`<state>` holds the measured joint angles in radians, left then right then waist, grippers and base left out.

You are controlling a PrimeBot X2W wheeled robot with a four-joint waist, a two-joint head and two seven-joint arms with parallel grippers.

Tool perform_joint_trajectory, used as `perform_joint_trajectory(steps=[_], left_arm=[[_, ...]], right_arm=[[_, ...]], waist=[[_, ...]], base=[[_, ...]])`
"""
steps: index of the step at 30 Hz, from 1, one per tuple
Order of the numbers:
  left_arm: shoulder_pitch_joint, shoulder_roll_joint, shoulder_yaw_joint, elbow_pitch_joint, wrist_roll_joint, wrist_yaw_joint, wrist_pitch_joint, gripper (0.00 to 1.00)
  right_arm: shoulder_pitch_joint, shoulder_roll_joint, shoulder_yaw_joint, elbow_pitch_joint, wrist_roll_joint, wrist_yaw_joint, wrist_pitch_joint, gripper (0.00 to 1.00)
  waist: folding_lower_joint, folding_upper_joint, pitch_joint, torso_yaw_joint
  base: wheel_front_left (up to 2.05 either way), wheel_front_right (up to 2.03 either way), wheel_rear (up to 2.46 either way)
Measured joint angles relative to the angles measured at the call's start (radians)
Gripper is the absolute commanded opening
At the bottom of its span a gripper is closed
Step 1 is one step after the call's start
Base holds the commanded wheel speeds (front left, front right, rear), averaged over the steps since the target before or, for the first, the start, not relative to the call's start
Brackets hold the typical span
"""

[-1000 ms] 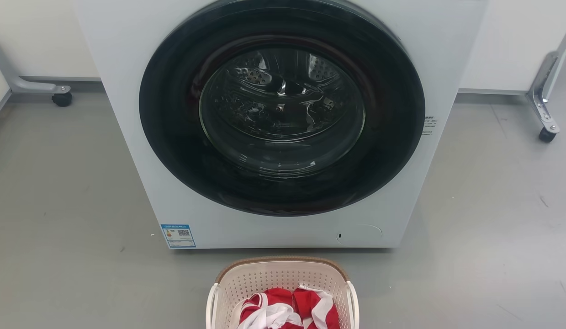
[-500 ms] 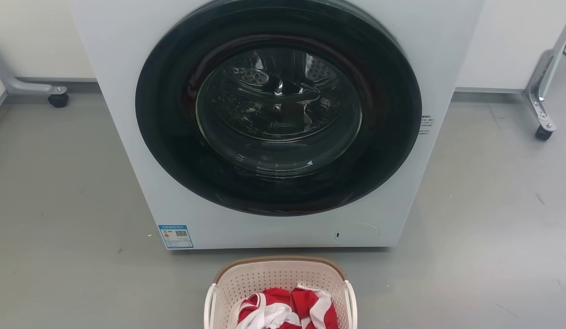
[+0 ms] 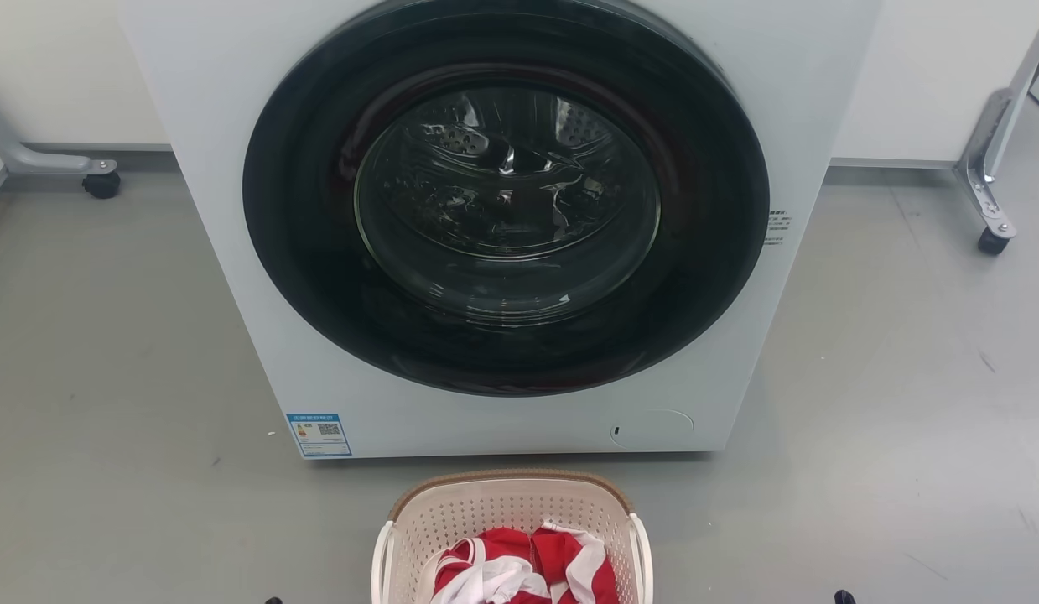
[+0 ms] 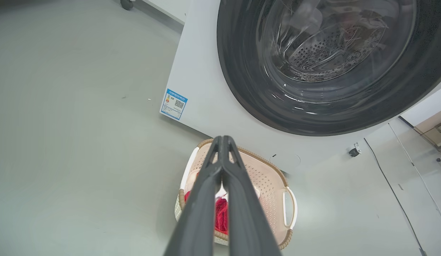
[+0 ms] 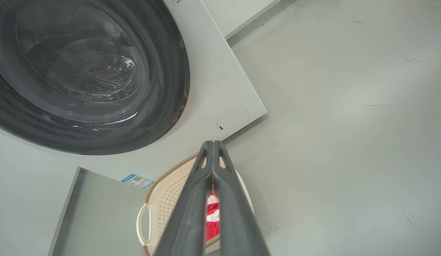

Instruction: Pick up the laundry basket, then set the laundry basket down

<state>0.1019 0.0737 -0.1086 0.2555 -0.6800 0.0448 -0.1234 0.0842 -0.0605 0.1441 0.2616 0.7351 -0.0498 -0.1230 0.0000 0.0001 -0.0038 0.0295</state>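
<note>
My left gripper (image 4: pixel 222 140) had two long, matte dark-grey fingers (image 4: pixel 200 209), broad below and tapering to slim tips with slotted cut-outs. My right gripper (image 5: pixel 213 144) looked alike. Left of the laundry basket (image 3: pixel 485 513), a dark speck was probably a fingertip.

Blue QR-code label (image 3: pixel 319 434) and tiny side print (image 3: pixel 779 227) on washing machine (image 3: pixel 217 126), both illegible.

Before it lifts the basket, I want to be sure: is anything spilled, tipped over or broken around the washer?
Nothing stands out. The laundry basket sits upright on the floor in front of the washing machine. The red and white clothes lie inside it, and the machine's door is shut.
</note>
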Motion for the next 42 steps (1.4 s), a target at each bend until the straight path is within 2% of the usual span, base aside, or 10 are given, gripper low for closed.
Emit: perform_joint_trajectory(steps=[42], left_arm=[[-0.108, -0.017, 0.125, 0.026, -0.566, -0.105, 0.149, 0.0]], right_arm=[[-0.101, 0.011, -0.172, 0.022, 0.537, 0.105, 0.148, 0.0]], waist=[[0.0, 0.0, 0.003, -0.018]], base=[[0.0, 0.0, 0.0]])
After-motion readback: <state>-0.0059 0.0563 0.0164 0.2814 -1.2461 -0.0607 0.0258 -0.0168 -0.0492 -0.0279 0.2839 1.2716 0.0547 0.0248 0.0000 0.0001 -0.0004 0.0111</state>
